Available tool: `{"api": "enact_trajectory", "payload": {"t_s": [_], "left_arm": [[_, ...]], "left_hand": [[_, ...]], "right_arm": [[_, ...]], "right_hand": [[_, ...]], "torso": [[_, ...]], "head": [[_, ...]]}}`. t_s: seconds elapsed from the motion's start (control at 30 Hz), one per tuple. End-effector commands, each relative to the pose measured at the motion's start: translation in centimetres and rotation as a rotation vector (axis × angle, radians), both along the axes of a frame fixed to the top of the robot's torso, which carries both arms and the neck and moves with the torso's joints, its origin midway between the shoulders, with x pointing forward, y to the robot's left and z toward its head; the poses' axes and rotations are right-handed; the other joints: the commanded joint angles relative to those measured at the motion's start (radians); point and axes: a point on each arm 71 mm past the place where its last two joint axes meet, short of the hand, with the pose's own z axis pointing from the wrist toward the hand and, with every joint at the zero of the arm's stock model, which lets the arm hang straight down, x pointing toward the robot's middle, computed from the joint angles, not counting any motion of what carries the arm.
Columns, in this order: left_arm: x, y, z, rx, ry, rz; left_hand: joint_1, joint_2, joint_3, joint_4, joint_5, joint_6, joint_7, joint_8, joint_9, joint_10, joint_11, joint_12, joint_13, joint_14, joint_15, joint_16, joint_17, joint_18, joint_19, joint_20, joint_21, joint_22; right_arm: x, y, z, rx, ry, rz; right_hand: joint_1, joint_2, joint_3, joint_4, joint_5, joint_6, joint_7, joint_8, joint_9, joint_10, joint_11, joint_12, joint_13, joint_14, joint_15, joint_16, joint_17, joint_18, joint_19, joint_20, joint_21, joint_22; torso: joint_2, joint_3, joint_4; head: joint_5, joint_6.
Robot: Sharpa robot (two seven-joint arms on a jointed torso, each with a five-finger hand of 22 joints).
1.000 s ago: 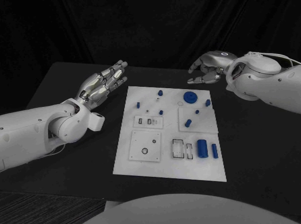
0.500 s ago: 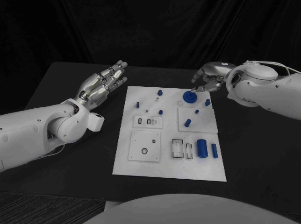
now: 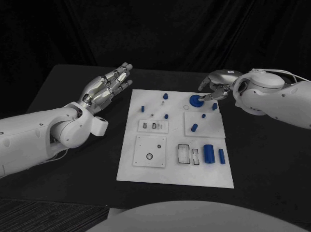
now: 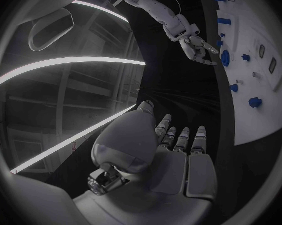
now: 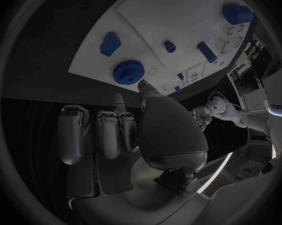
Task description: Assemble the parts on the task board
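The white task board (image 3: pixel 150 170) lies in the middle of the black table, with several small blue parts on it. A round blue gear (image 3: pixel 196 100) sits near its far right corner. My right hand (image 3: pixel 212 89) hovers just over that gear with its fingers apart and nothing in them. In the right wrist view the thumb tip (image 5: pixel 145 89) reaches the rim of the gear (image 5: pixel 128 72); whether it touches I cannot tell. My left hand (image 3: pixel 108 87) stays flat and open, off the board's far left side, holding nothing.
Small blue pegs (image 3: pixel 165 95) (image 3: pixel 194 127) stand on the board's far half. A larger blue cylinder (image 3: pixel 209 153) and a slimmer one (image 3: pixel 221 156) lie near the front right. Bare black table (image 3: pixel 58 183) surrounds the board.
My right hand has come down and toward the front, from beyond the board's far right corner to just over the blue gear. The left arm has not moved.
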Motion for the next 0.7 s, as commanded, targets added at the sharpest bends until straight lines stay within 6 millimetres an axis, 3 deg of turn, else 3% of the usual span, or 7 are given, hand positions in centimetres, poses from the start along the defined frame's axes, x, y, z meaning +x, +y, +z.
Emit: {"api": "enact_trajectory", "payload": {"t_s": [0.03,0.43,0.7], "left_arm": [[-0.2,0.0,1.1,-0.094,-0.116,-0.016],[-0.1,-0.1,1.1,-0.095,-0.115,-0.019],[0.0,-0.1,1.0,-0.092,-0.112,-0.019]], "left_hand": [[0.009,0.001,0.006,0.000,0.004,0.004,0.001,0.006,0.000,0.001,0.006,-0.007,-0.001,0.000,0.008,-0.004,-0.001,0.008,0.001,0.009,-0.006,-0.001],[0.010,0.001,0.007,0.001,0.004,0.003,0.001,0.006,0.000,0.001,0.007,-0.007,-0.001,0.000,0.010,-0.004,-0.001,0.008,0.001,0.011,-0.006,-0.001],[0.010,0.001,0.007,0.001,0.004,0.003,0.001,0.006,0.000,0.001,0.007,-0.007,-0.001,0.000,0.010,-0.004,-0.001,0.008,0.001,0.011,-0.006,-0.001]], "right_arm": [[-0.2,0.1,-0.1,-0.009,-0.024,0.015],[-0.4,0.4,-0.7,-0.014,-0.039,0.033],[-0.5,0.7,-1.1,-0.024,-0.045,0.040]], "right_hand": [[0.017,0.000,0.000,-0.009,-0.003,0.009,-0.004,0.009,0.004,0.106,-0.006,0.002,0.263,0.106,-0.006,0.003,0.263,-0.011,0.025,-0.004,0.005,0.170],[0.049,-0.011,0.005,-0.019,-0.015,0.049,-0.008,0.047,0.047,0.106,-0.009,0.002,0.263,0.106,-0.013,0.003,0.263,-0.011,0.024,-0.011,0.004,0.173],[0.060,-0.016,0.006,-0.021,-0.016,0.042,-0.008,0.052,0.065,0.106,-0.009,0.002,0.263,0.106,-0.014,0.003,0.263,-0.011,0.023,-0.012,0.004,0.174]], "torso": [[-0.002,0.0007,0.0011],[-0.003,0.0012,-0.0008],[-0.002,0.0005,-0.0001]], "head": [[-0.001,0.000],[0.003,0.000],[0.002,0.000]]}}
